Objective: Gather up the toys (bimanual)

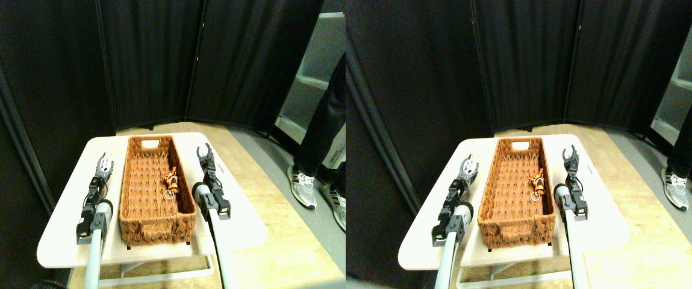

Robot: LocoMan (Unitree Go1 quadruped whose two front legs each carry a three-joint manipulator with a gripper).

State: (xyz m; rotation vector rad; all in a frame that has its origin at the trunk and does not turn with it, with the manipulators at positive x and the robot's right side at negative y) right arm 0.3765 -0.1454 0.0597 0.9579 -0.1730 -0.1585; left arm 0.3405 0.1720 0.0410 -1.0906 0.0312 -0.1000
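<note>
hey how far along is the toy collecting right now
One toy looks collected: the orange-black striped plush lies inside the wicker basket, near its right wall. A small whitish toy appears to be in hand: the left gripper and right gripper sit over the white table on either side of the basket, the left one holding the toy. No other toys show on the table, so what is left cannot be told from this view.

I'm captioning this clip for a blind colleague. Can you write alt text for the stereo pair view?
A long brown wicker basket on a pale table holds one orange-black striped toy, with the left gripper and right gripper poised either side. A person's legs stand at right.
</note>
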